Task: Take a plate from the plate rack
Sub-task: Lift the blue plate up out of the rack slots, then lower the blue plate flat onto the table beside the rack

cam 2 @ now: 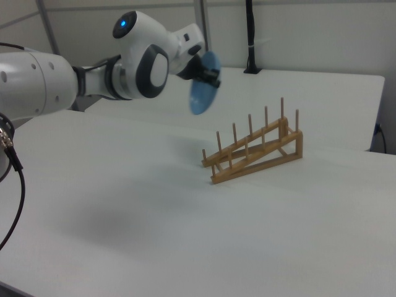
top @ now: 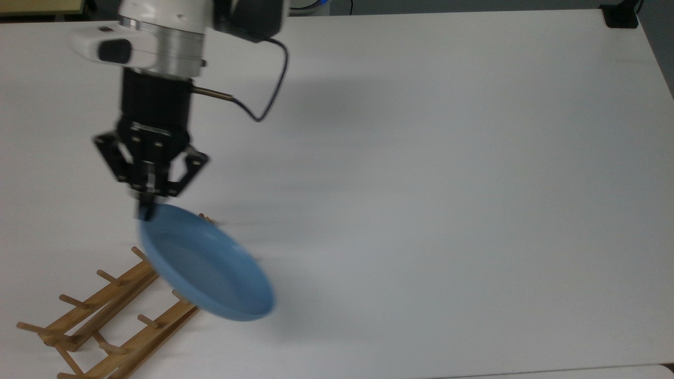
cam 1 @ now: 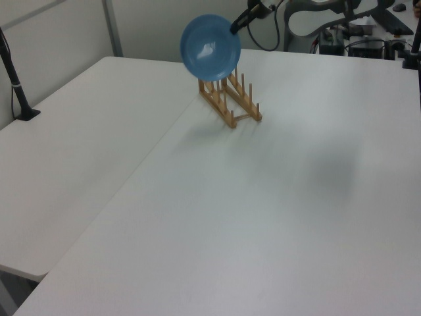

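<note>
Above the plate rack (cam 2: 253,148), the pincer (top: 146,209) pinches the plate (top: 206,263) by its rim, clear of the pegs.

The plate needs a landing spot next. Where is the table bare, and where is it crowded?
In the top view, the white table lies bare everywhere to the right of the light-brown wooden peg rack. It is crowded only at the top view's lower left, where the gripper holds the round light-blue plate above the rack.
</note>
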Robot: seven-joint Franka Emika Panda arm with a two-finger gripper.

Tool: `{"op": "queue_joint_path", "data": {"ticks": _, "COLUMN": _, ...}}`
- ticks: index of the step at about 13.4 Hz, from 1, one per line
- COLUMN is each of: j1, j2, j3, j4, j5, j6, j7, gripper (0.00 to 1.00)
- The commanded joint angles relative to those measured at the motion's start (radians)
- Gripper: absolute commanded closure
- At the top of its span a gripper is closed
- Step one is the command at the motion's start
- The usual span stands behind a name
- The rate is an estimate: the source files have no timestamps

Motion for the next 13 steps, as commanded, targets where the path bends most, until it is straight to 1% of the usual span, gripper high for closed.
{"op": "queue_joint_path", "data": {"ticks": 1, "j1": 0.037, "j2": -0.013, "j3": 0.073, "j4": -0.025, "j5": 0.181, "j6": -0.176, "j7": 0.041, "gripper": 0.99}}
{"op": "queue_joint_path", "data": {"ticks": 3, "j1": 0.06, "j2": 0.001, "j3": 0.083, "j4": -0.028, "j5": 0.255, "j6": -0.3, "j7": 0.036, "gripper": 0.98}}
{"op": "queue_joint_path", "data": {"ticks": 4, "j1": 0.079, "j2": 0.019, "j3": 0.083, "j4": -0.027, "j5": 0.326, "j6": -0.424, "j7": 0.033, "gripper": 0.96}}
{"op": "queue_joint_path", "data": {"ticks": 5, "j1": 0.097, "j2": 0.018, "j3": 0.083, "j4": -0.028, "j5": 0.385, "j6": -0.576, "j7": -0.003, "gripper": 0.97}}
{"op": "queue_joint_path", "data": {"ticks": 6, "j1": 0.108, "j2": 0.021, "j3": 0.082, "j4": -0.028, "j5": 0.4, "j6": -0.731, "j7": -0.061, "gripper": 0.97}}
{"op": "queue_joint_path", "data": {"ticks": 7, "j1": 0.114, "j2": 0.026, "j3": 0.082, "j4": -0.049, "j5": 0.396, "j6": -0.837, "j7": -0.104, "gripper": 0.97}}
{"op": "queue_joint_path", "data": {"ticks": 8, "j1": 0.11, "j2": 0.026, "j3": 0.076, "j4": -0.075, "j5": 0.39, "j6": -0.879, "j7": -0.169, "gripper": 0.97}}
{"op": "queue_joint_path", "data": {"ticks": 9, "j1": 0.1, "j2": 0.027, "j3": 0.064, "j4": -0.092, "j5": 0.385, "j6": -0.89, "j7": -0.228, "gripper": 0.97}}
{"op": "queue_joint_path", "data": {"ticks": 11, "j1": 0.096, "j2": 0.026, "j3": 0.022, "j4": -0.114, "j5": 0.375, "j6": -0.892, "j7": -0.321, "gripper": 0.97}}
{"op": "queue_joint_path", "data": {"ticks": 13, "j1": 0.094, "j2": 0.027, "j3": -0.007, "j4": -0.129, "j5": 0.355, "j6": -0.892, "j7": -0.393, "gripper": 0.96}}
